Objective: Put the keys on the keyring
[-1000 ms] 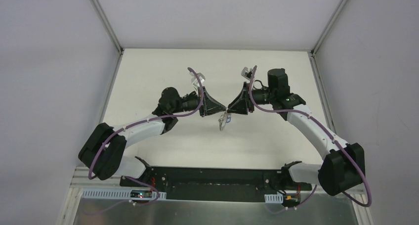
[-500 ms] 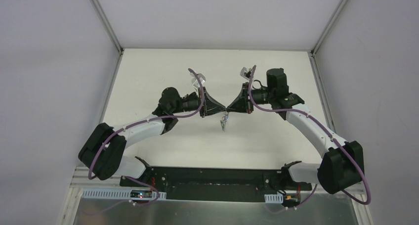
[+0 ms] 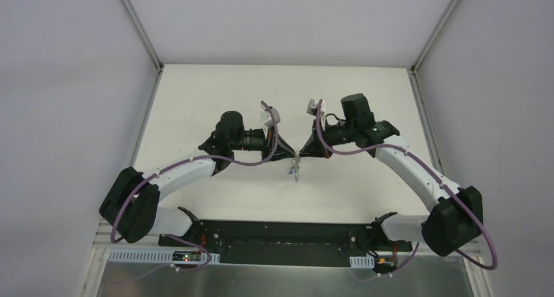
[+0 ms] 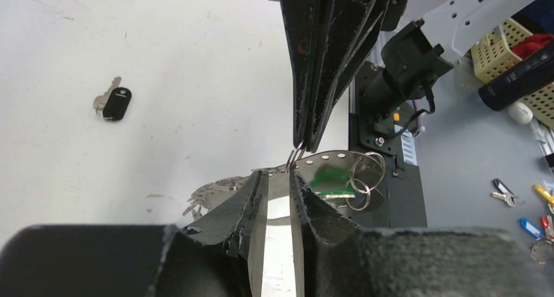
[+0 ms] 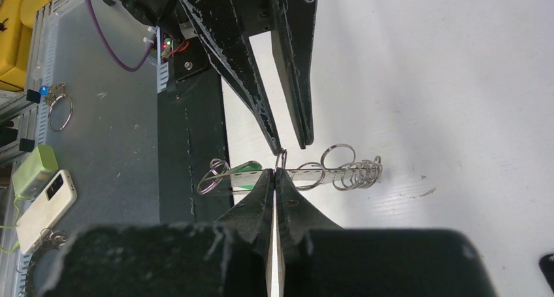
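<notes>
Pinching the silvery wire-loop keyring (image 5: 356, 175), the right gripper (image 5: 275, 173) is scuffed black.

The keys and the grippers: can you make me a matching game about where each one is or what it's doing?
Things:
1. black key
2. green key
3. left gripper
4. right gripper

Places or states:
A. shut on the keyring
B. lying on the table
C. jaws open
D. up in the air with the keyring

Pairs: 1-B, 2-D, 3-C, 4-A
</notes>
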You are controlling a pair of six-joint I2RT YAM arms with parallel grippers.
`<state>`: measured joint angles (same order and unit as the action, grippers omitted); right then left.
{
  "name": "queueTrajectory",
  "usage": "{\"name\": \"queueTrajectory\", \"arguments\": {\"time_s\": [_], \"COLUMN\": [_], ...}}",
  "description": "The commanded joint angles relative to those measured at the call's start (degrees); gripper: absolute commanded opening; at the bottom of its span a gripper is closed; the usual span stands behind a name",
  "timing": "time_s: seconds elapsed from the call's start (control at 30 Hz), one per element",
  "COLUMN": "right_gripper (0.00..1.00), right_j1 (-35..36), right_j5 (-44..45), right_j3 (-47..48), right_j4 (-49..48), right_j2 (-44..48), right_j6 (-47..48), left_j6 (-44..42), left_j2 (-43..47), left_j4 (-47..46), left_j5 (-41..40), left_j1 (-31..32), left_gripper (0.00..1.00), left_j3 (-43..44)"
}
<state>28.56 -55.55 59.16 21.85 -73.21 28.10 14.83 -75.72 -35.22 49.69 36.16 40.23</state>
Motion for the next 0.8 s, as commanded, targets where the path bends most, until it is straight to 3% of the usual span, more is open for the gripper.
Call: {"name": "queueTrajectory", "arguments": {"time_s": [0.0,0.43,0.77], "right_gripper": [0.00,0.00,0.00], "right_j1": [0.6,1.0,1.0], "right_j5": [-0.5,-1.1,-1.5], "right_j3": [2.5,1.8,1.0], "right_j4": [2.8,2.0,1.6], "right_j2": [0.5,-0.1,0.6], "right_j6": [3.9,3.3,3.1], "left_j6": [-6.6,-5.1,-9.3], "left_j2": [1.3,-1.4,-2.2], "left_j4": [5.2,4.2,8.1], "left_j5": [2.3,6.2,8.5], "left_j1": [-0.3,1.0,1.5], "left_gripper": [0.21,0.29,0.30], "left_j3": [3.0,6.9,7.6]}}
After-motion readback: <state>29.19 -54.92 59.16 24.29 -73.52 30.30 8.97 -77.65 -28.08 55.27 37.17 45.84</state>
